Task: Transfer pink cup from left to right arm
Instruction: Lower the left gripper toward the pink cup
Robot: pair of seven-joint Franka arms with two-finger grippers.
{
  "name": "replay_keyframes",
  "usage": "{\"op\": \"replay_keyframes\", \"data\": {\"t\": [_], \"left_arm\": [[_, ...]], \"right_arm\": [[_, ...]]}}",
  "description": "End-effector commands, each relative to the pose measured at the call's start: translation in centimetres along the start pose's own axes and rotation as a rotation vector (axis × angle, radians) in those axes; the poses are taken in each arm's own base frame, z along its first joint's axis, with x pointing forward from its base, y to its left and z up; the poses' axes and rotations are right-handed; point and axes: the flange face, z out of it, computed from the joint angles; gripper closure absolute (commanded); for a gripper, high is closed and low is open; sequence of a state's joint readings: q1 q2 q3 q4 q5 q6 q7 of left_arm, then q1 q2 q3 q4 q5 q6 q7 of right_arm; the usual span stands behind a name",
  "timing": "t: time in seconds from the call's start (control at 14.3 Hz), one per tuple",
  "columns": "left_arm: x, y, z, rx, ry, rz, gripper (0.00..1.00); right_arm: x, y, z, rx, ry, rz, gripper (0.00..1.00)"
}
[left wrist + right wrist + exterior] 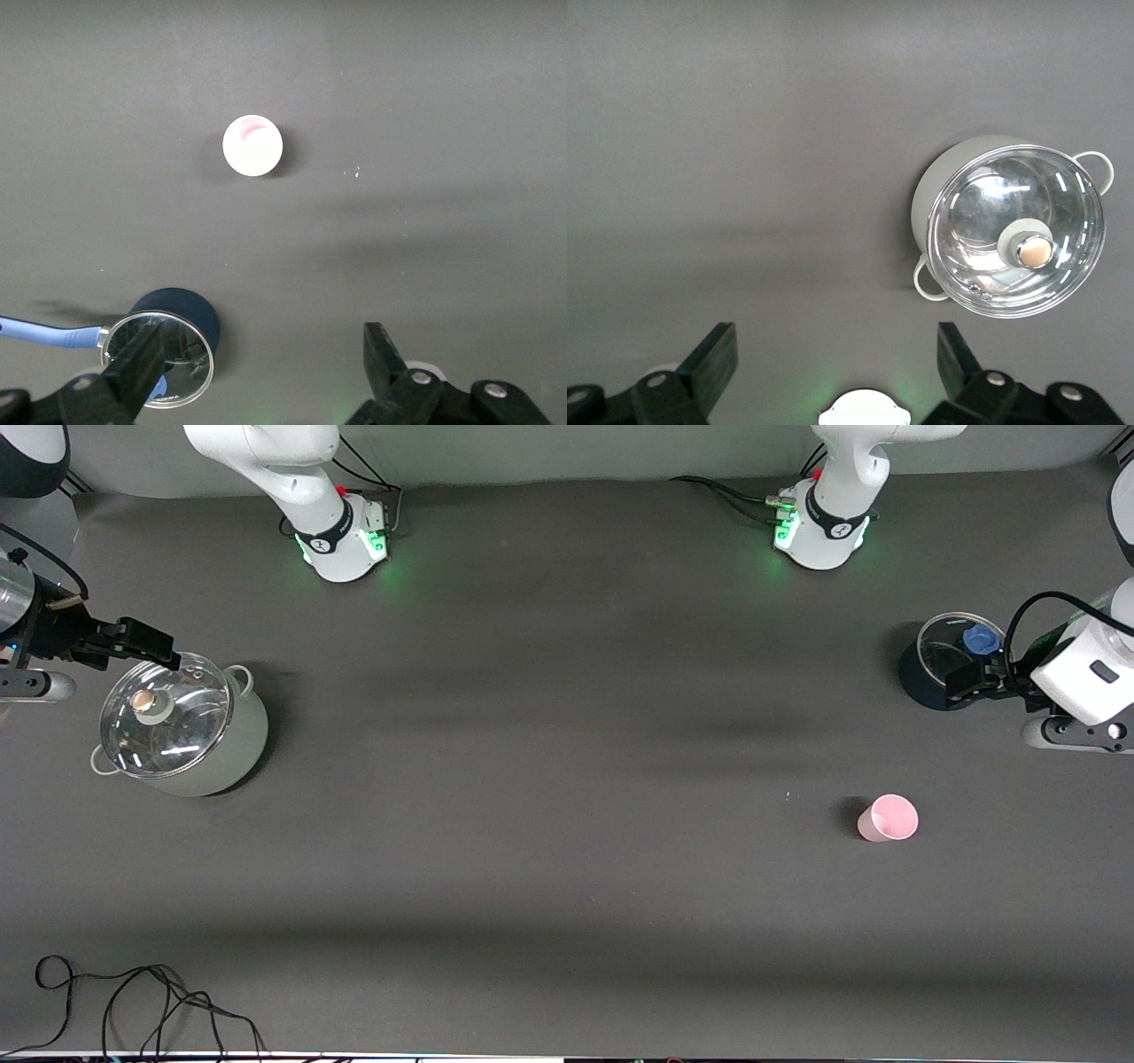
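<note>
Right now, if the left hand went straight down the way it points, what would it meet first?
Probably bare table. The open left hand points down beside the dark lidded pot, and the pink cup stands apart from that line. Depth is unclear, so one finger might graze the pot's lid.

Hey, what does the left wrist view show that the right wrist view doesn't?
Only the left wrist view shows the pink cup, standing upright, and the dark blue pot with its glass lid and blue handle, under the open left gripper. Only the right wrist view shows the pale green pot with its glass lid, beside the open right gripper. Both share the dark table.
</note>
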State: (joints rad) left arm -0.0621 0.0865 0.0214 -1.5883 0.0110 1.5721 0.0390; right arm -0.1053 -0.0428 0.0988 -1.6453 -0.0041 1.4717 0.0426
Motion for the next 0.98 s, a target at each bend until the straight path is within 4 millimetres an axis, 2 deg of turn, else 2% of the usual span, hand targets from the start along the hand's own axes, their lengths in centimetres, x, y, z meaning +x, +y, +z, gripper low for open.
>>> {"op": "replay_keyframes", "data": {"t": [0.0, 0.63, 0.7, 0.84, 0.91], "left_arm": [[0.4, 0.2, -0.3, 0.001, -0.002, 0.008, 0.0], [0.5, 0.2, -0.4, 0.003, 0.003, 0.012, 0.0], [0.6, -0.2, -0.3, 0.001, 0.008, 0.044, 0.0], [1.4, -1.2, -0.6, 0.005, 0.052, 0.214, 0.0], [1.8, -2.9, -0.3, 0.006, 0.072, 0.286, 0.0]], "right_arm": [[0.4, -0.2, -0.4, 0.018, 0.003, 0.003, 0.0], [0.4, 0.1, -0.4, 0.019, 0.003, 0.007, 0.0], [0.4, 0.1, -0.5, 0.019, 0.004, 0.006, 0.0], [0.4, 0.0, -0.5, 0.017, 0.004, 0.004, 0.0], [0.4, 0.1, -0.6, 0.017, 0.006, 0.004, 0.0]]}}
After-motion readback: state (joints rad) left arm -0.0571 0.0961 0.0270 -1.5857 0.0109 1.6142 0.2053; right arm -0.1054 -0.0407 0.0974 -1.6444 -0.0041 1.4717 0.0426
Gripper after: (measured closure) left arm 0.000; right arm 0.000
